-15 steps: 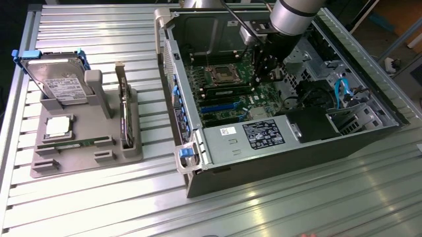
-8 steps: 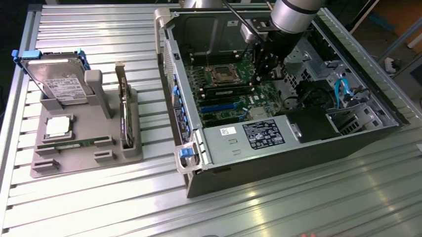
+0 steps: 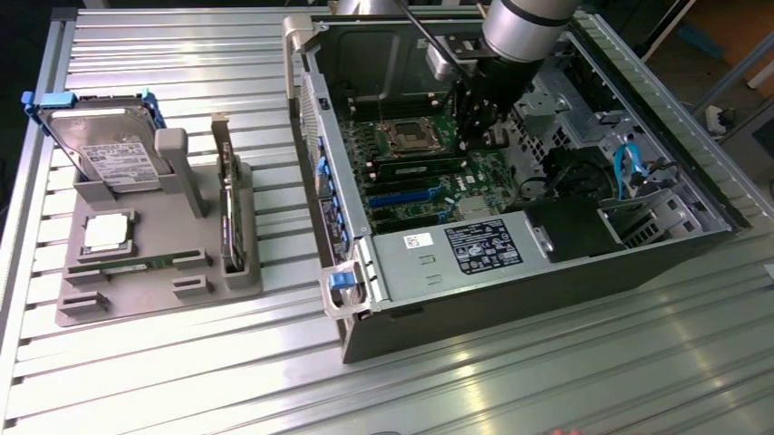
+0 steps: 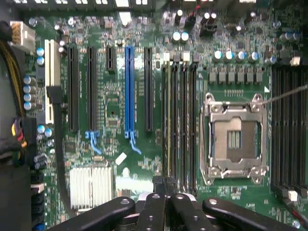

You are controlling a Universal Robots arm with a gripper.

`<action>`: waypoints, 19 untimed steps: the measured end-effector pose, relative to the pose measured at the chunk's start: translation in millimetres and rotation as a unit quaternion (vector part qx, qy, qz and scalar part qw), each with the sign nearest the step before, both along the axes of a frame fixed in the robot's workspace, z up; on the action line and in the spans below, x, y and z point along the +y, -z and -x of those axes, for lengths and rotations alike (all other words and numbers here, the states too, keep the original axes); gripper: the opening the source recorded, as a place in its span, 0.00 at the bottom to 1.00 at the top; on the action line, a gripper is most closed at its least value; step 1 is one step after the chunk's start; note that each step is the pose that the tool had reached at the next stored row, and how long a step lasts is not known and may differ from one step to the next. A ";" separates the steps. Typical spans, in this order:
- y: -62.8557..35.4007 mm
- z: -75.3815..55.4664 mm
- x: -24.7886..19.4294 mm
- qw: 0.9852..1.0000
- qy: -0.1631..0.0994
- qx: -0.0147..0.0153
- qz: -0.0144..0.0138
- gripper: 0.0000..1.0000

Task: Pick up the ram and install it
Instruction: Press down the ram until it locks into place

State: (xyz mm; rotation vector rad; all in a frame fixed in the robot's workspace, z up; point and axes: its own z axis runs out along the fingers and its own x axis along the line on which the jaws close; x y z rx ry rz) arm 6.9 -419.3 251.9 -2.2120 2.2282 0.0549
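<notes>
A long, narrow green ram (image 3: pixel 121 264) lies in the rear of the two grooves of the grey holder (image 3: pixel 158 294), on the exterior view's left, far from the arm. My gripper (image 3: pixel 488 138) reaches down into the open computer case (image 3: pixel 484 299), over the motherboard (image 3: pixel 418 195). In the wrist view the gripper (image 4: pixel 163 182) is shut, fingertips together with nothing visible between them, hovering over one end of the black memory slots (image 4: pixel 179 120). A thin yellow-green strip (image 4: pixel 167 120) runs along the slot under the fingertips. I cannot tell whether that strip is a seated stick.
The holder also carries a hard drive (image 3: pixel 107 149), a silver processor chip (image 3: pixel 107 231) and a dark card (image 3: pixel 227 208) on edge. Next to the memory slots are the empty processor socket (image 4: pixel 233 139), blue and black expansion slots (image 4: pixel 129 91) and a heatsink (image 4: pixel 91 185). Case walls surround the arm.
</notes>
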 end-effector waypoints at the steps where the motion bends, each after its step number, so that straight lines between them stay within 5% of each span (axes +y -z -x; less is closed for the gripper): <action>1: 0.1 2.6 0.0 1.000 0.000 0.000 0.000 0.11; 19: 1.0 57.5 0.0 1.000 0.000 -0.003 0.000 0.11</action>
